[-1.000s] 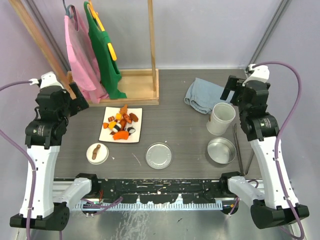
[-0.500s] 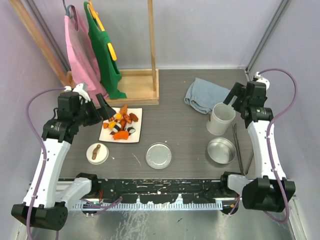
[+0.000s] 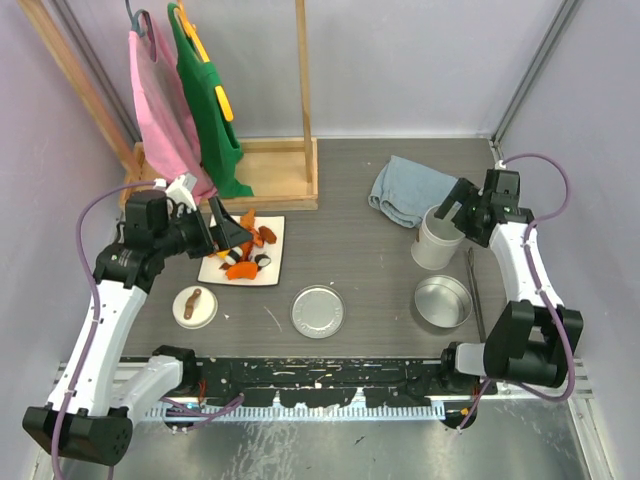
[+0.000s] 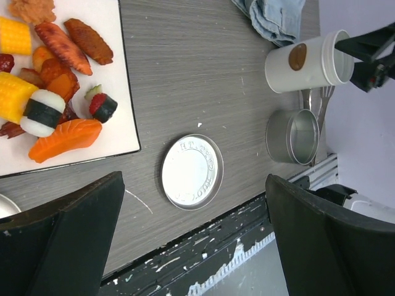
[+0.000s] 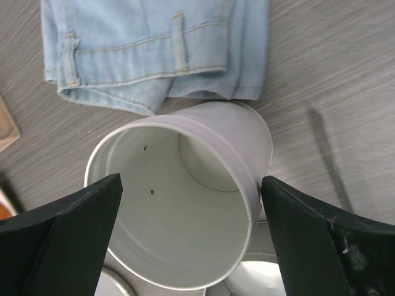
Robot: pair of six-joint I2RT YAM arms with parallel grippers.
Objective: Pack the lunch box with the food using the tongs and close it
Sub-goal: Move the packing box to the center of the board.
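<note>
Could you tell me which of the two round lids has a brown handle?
The white round lid, on the left; the flat steel lid beside it is plain.

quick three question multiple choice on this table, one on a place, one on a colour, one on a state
1. The tongs lie: A right of the steel tin; B left of it; C on top of it.
2. The cloth is: A red; B light blue; C black.
3. The white tub is: A lidded; B full of food; C open and empty.
Answers: 1 A, they lie along the tin's right side. 2 B, it is pale denim. 3 C, the right wrist view looks into a bare inside.
</note>
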